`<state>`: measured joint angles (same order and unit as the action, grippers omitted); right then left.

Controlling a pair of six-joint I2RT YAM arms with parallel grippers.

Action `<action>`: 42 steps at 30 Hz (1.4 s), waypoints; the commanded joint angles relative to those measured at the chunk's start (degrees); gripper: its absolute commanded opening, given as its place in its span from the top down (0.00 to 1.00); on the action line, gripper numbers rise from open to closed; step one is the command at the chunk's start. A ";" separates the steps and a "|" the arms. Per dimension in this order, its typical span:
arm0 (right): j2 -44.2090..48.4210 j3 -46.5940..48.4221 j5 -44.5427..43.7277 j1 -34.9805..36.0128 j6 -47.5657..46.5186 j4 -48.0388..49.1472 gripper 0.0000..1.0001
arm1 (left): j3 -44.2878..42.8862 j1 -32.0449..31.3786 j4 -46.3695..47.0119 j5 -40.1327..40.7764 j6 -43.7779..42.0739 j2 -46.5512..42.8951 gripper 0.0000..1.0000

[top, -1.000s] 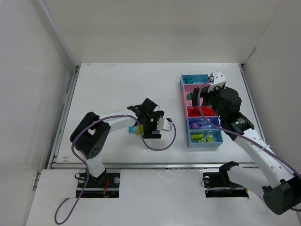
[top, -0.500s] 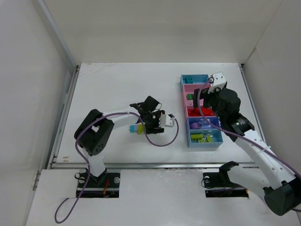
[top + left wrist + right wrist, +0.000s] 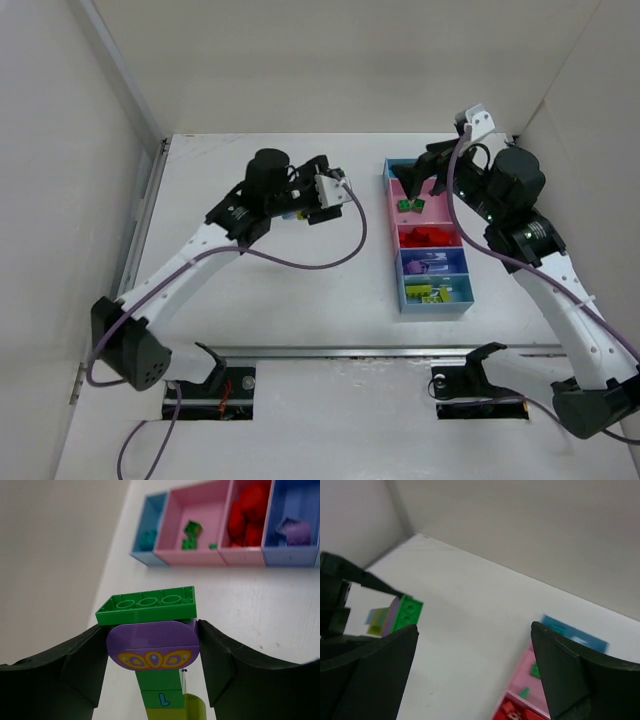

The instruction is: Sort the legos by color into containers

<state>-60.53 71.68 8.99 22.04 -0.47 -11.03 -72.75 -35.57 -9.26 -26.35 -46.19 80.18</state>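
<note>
**Legos: one stack pinched in the left gripper, sorted pieces lying in the containers**

The left gripper (image 3: 152, 645) is pinching a lego stack (image 3: 150, 630). Its matte black fingers (image 3: 75, 665) are pressing on both ends of a smooth purple oval piece (image 3: 152, 650) printed with a yellow butterfly pattern. A glossy green plate (image 3: 147, 605) with three round sockets showing is sitting on top of the oval. A green brick (image 3: 159, 687) and a rounded yellow-green piece (image 3: 192, 707) are hanging below it. In the top view the lego stack (image 3: 292, 212) is hovering over the white table (image 3: 250, 290), left of the containers (image 3: 436, 306) and apart from them.

The right gripper (image 3: 475, 670) is standing spread wide, with nothing between its wedge-shaped black fingers (image 3: 580, 675). In the top view it is hanging over the far end of the strip.

The containers are forming one straight strip of thin-walled rectangular plastic bins, open at the top.
- Teal pieces (image 3: 146, 539) are lying in the far light blue bin.
- Green pieces (image 3: 191, 530) are lying in the first pink bin.
- Red pieces (image 3: 247, 515) are filling the second pink bin.
- Purple pieces (image 3: 297, 530) are lying in the darker blue bin.
- Yellow-green pieces (image 3: 428, 292) are lying in the near light blue bin.
</note>
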 commanded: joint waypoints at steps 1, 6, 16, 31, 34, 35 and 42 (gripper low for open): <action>-2.92 1.71 16.39 -0.16 9.22 1.43 0.03 | 1.82 -0.55 7.84 -3.79 2.25 -5.38 1.00; -8.36 4.08 26.24 1.41 15.67 5.75 0.10 | 2.97 -1.08 9.17 -3.80 4.53 -7.76 1.00; -12.68 4.18 25.55 6.78 19.53 8.83 0.13 | 5.78 -1.08 12.24 -4.85 5.06 -9.43 1.00; -18.92 1.80 23.52 6.79 25.96 13.22 0.27 | 7.88 -1.08 12.77 -5.91 5.59 -11.01 1.00; -18.92 1.80 24.05 6.79 25.96 13.75 0.34 | 7.89 -1.08 12.77 -5.91 5.59 -11.01 1.00; -18.92 1.80 24.05 6.79 25.96 13.75 0.37 | 7.89 -1.08 12.77 -5.91 5.59 -11.53 1.00; -19.45 1.18 29.14 6.79 26.49 15.07 0.82 | 8.41 -1.08 13.30 -5.91 5.59 -11.54 1.00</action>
<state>-80.27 72.90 33.23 28.42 27.38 -0.84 -64.45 -36.62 0.89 -29.87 -42.13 71.07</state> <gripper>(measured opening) 0.287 0.610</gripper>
